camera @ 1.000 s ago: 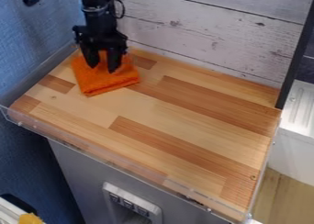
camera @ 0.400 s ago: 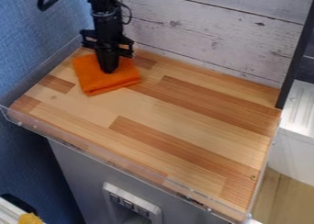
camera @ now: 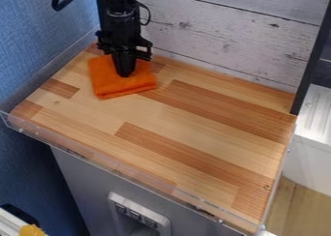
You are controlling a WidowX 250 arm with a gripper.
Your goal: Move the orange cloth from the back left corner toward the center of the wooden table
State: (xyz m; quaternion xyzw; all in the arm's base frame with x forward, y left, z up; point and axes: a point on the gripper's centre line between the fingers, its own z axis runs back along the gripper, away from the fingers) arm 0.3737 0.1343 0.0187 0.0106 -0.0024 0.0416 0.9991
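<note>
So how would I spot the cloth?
On the wooden countertop, go to the corner between the blue wall and the whitewashed planks. There, under the black gripper, lies a folded cloth, its bright orange unlike anything beside it.

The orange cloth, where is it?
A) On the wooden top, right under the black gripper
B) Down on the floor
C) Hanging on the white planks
A: the orange cloth lies on the wooden top, with the black gripper right down at it.

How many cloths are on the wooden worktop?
1: the folded orange cloth, near the far left corner of the wooden worktop, under the black claw. Another beneath it would be hidden.
</note>
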